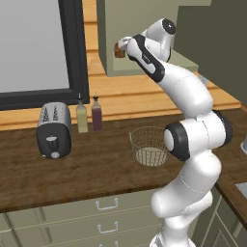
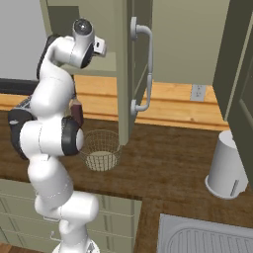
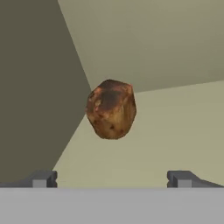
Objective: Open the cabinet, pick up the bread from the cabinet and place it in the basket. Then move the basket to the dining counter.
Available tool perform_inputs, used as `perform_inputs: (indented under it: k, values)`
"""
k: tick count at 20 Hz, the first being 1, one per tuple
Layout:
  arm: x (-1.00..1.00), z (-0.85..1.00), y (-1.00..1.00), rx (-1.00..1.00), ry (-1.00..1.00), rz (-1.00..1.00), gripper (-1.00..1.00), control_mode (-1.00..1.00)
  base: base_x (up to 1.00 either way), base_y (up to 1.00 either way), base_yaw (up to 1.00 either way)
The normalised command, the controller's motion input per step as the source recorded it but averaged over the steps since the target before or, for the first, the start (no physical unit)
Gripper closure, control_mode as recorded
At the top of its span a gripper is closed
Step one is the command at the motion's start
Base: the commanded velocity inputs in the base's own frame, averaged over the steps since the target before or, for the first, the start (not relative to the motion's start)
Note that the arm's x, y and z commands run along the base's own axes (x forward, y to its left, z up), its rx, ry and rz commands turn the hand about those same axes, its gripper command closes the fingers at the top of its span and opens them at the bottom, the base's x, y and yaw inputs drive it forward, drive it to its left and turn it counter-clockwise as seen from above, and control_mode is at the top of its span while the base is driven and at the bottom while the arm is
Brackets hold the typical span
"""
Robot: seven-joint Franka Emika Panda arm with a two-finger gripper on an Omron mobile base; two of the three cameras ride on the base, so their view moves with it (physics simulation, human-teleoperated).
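The olive-green cabinet (image 2: 123,74) stands open, its door swung out edge-on with the curved silver handle (image 2: 147,69) facing the right base view. Inside, on the shelf, lies the small dark brown bread (image 3: 111,109), also seen as the bread (image 1: 119,49) just past my hand in the left base view. My gripper (image 3: 111,179) is open, its fingertips (image 3: 43,178) spread wide, short of the loaf and not touching it. The wire basket (image 1: 148,146) sits on the counter below the cabinet; in the right base view the basket (image 2: 101,149) holds nothing. The dining counter is out of view.
A toaster (image 1: 54,129) and two bottles (image 1: 82,116) stand at the left under a dark-framed window (image 1: 34,48). A white canister (image 2: 226,165) and a sink (image 2: 207,237) are at the right. Olive drawers (image 1: 96,217) run under the wood countertop (image 1: 96,169).
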Motion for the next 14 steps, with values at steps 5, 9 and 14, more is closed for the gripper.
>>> perform_inputs:
  k: [5, 9, 14]
  values:
    - [0.47, 0.0, 0.06, 0.03, 0.04, 0.0, -1.0, -1.0, 0.0, 0.0, 0.0]
    - [0.32, 0.0, 0.07, 0.05, 0.01, 0.0, -1.0, -1.0, 0.0, 0.0, 0.0]
    - [0.29, 0.0, 0.15, 0.06, 0.0, 0.0, -1.0, -1.0, 0.0, 0.0, 0.0]
